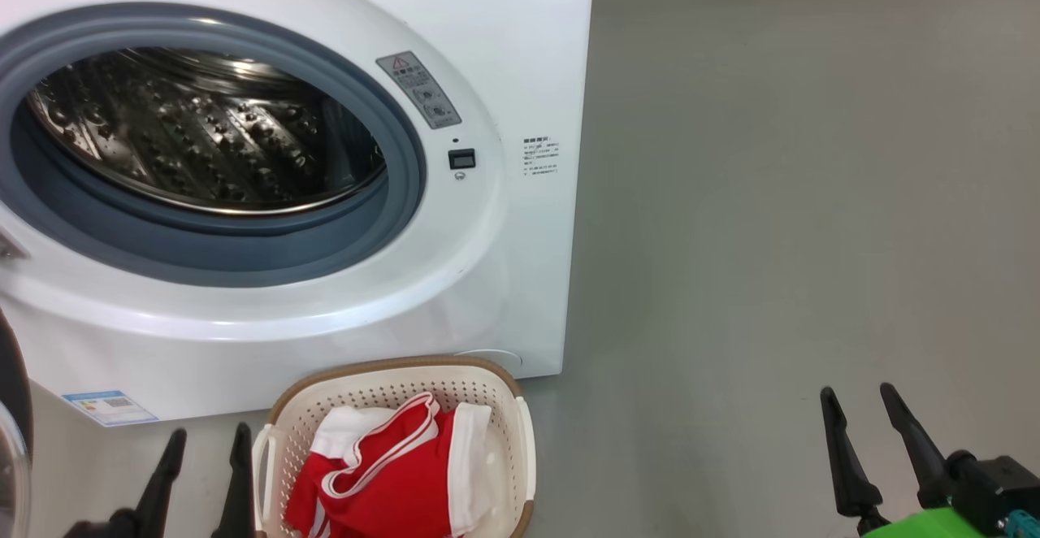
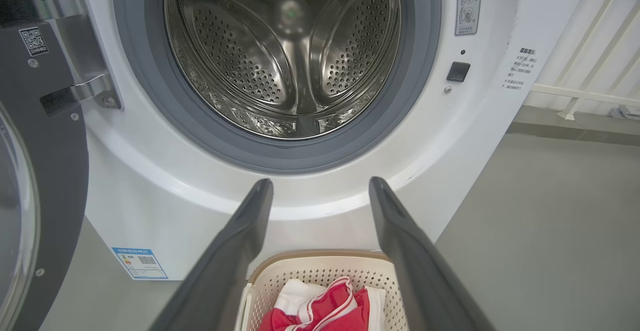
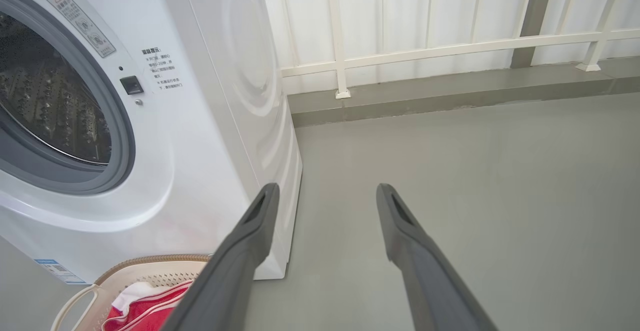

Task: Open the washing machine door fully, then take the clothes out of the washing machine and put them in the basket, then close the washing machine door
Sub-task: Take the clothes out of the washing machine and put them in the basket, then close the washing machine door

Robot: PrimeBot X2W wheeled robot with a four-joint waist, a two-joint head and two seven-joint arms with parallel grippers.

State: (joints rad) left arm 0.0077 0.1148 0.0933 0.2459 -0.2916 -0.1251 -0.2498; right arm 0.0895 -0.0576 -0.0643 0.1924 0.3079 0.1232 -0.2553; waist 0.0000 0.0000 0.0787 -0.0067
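The white washing machine point(image 1: 504, 26) point(image 2: 150, 196) point(image 3: 210, 121) stands with its steel drum point(image 1: 203, 132) point(image 2: 290, 51) bare of cloth. Its black-rimmed door point(image 1: 12, 432) point(image 2: 45, 171) hangs swung open at the left. On the floor in front sits the cream basket point(image 1: 390, 383) point(image 2: 320, 271) point(image 3: 145, 271), holding the red and white clothes point(image 1: 390, 473) point(image 2: 325, 306) point(image 3: 145, 306). My left gripper point(image 1: 207, 440) point(image 2: 320, 186) is open just left of the basket, nothing between its fingers. Well to the right, over bare floor, my right gripper point(image 1: 857, 396) point(image 3: 325, 191) is open too.
Grey floor point(image 1: 812, 197) spreads right of the machine. A white railing point(image 3: 450, 46) on a low kerb runs behind it. Blue energy label point(image 1: 110, 408) on the machine's lower front.
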